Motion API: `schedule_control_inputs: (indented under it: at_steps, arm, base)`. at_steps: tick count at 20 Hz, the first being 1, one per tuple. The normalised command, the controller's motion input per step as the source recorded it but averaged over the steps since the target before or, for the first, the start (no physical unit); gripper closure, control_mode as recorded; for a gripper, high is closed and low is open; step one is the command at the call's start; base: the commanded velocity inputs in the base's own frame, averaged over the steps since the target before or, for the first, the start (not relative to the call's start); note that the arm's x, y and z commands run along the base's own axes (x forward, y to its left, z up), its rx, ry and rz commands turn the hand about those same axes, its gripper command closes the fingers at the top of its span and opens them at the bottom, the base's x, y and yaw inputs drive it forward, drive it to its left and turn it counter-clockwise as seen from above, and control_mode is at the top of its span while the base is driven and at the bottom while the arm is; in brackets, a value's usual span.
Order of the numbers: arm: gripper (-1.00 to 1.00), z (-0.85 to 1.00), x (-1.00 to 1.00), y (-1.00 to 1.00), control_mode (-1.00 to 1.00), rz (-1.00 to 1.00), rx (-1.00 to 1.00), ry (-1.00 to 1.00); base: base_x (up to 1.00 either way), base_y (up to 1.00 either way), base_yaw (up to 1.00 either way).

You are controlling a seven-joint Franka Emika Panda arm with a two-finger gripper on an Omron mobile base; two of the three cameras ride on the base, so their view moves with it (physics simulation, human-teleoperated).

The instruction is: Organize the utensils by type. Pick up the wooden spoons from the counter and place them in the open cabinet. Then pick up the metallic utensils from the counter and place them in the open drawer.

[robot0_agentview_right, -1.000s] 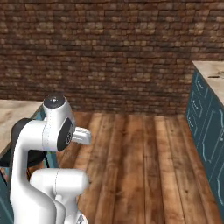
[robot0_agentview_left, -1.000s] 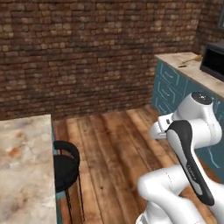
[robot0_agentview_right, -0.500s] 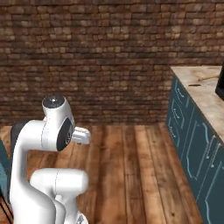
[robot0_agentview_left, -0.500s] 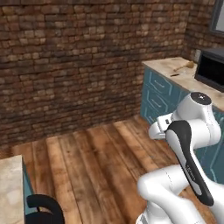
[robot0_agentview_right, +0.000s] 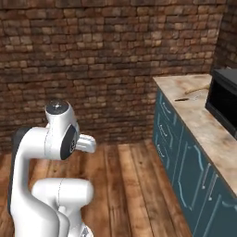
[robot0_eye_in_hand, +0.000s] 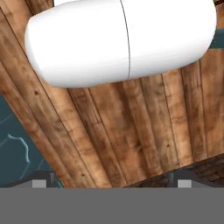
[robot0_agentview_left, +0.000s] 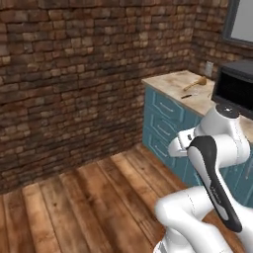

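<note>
- The counter [robot0_agentview_left: 170, 83] sat at about 2 o'clock in the left base view, its beige top running along the brick wall [robot0_agentview_left: 74, 74] above teal drawer fronts [robot0_agentview_left: 165, 111].
- A wooden spoon [robot0_agentview_left: 195, 83] lay near the counter's far corner, and a slim dark utensil [robot0_agentview_left: 186, 96] lay just beside it, nearer the front edge. In the right base view you could find the same pair at 2 o'clock: the wooden spoon [robot0_agentview_right: 198, 90] and the dark piece [robot0_agentview_right: 182, 99].
- A black microwave [robot0_agentview_right: 224, 99] stood on the counter close to them, on the near side.
- The other utensils, the open cabinet and the open drawer could not be made out from here.
- You had the arm folded over the base with the claw [robot0_eye_in_hand: 111, 183] pointing down at the wooden floor [robot0_eye_in_hand: 131, 127]. Its two tips stood wide apart at the bottom of the hand view, spread and holding nothing.
- The step in hand looked like the approach drive, with no pickup begun.
- To do it well, you would have wanted to square the base to the counter before unfolding the arm.
- Stopping short of the drawer fronts would have left room for the elbow.
- Reaching past the microwave's corner looked like the main risk, so a high approach from above the spoon seemed wise.
</note>
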Motion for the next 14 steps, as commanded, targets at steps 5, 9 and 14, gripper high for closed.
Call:
schedule_control_inputs:
  at_steps: [5, 9, 14]
  arm:
    - [-1.00, 0.00, 0.00, 0.00, 1.00, 0.00, 0.00, 0.00]
    - [-1.00, 0.00, 0.00, 0.00, 1.00, 0.00, 0.00, 0.00]
    - [-1.00, 0.00, 0.00, 0.00, 1.00, 0.00, 0.00, 0.00]
  base:
    - [0.83, -0.01, -0.37]
    - [0.62, 0.00, -0.45]
    - [0.50, 0.03, -0.45]
